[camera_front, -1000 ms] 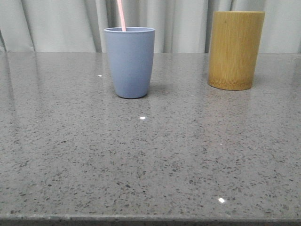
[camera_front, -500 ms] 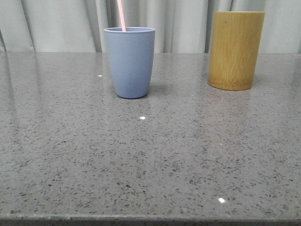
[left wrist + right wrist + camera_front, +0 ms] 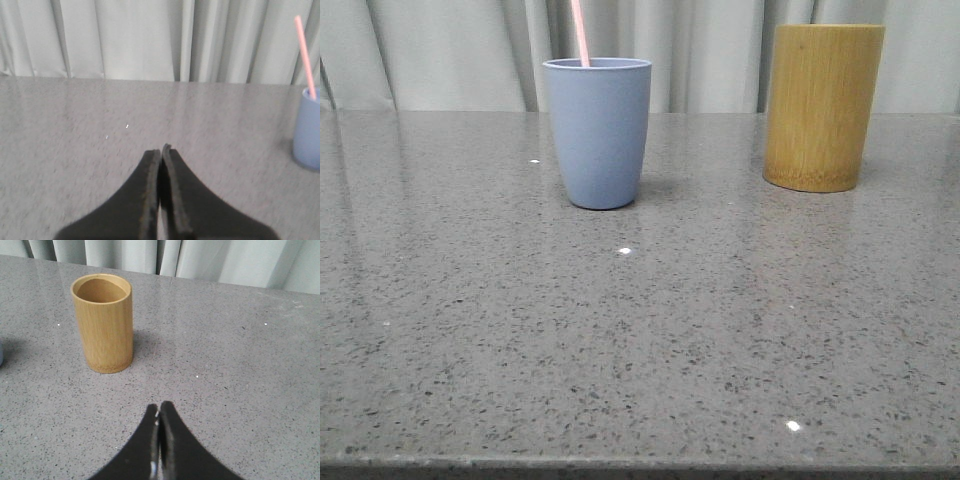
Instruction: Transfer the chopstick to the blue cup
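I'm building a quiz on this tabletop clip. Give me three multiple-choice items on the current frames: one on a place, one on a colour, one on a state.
1. Where is the pink chopstick?
A. Lying on the table
B. In the blue cup
C. In the bamboo holder

2. What colour is the shorter cup?
A. Red
B. Green
C. Grey-blue

3. How do the left gripper jaws stand?
A. Shut, empty
B. Wide open
C. Clamped on the chopstick

Answers: 1 B, it sticks up out of the cup's rim. 2 C, matte grey-blue beside the tan holder. 3 A, the tips meet with nothing between them.
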### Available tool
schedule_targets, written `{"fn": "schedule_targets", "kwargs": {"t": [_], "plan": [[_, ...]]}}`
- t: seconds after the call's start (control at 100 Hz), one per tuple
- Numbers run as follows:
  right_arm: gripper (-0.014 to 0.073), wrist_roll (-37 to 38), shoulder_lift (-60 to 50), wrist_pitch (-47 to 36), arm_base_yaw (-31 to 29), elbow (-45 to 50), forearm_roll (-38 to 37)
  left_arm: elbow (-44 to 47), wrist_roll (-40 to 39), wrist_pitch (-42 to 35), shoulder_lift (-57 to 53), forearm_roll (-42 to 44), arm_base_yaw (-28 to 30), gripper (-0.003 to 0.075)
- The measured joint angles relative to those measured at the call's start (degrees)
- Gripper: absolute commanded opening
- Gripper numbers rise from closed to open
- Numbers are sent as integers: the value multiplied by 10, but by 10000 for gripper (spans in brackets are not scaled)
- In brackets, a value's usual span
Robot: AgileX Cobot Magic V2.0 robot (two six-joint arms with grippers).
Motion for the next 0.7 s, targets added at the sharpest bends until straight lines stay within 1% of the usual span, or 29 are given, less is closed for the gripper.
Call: {"fn": "schedule_targets", "kwargs": {"t": [0.12, 0.22, 0.36, 0.55, 0.7], "plan": [[-68, 0, 0, 0, 0, 0, 0, 62, -2, -6, -61, 44, 0, -19], [-68, 0, 0, 0, 0, 0, 0, 97, -2, -8, -87, 66, 0, -19], [-68, 0, 0, 0, 0, 0, 0, 99, -14, -8, -87, 79, 0, -19], [-68, 0, 0, 0, 0, 0, 0, 99, -39, -10, -87, 124, 0, -19], [-68, 0, 0, 0, 0, 0, 0, 99, -45, -10, -87, 129, 0, -19]]}}
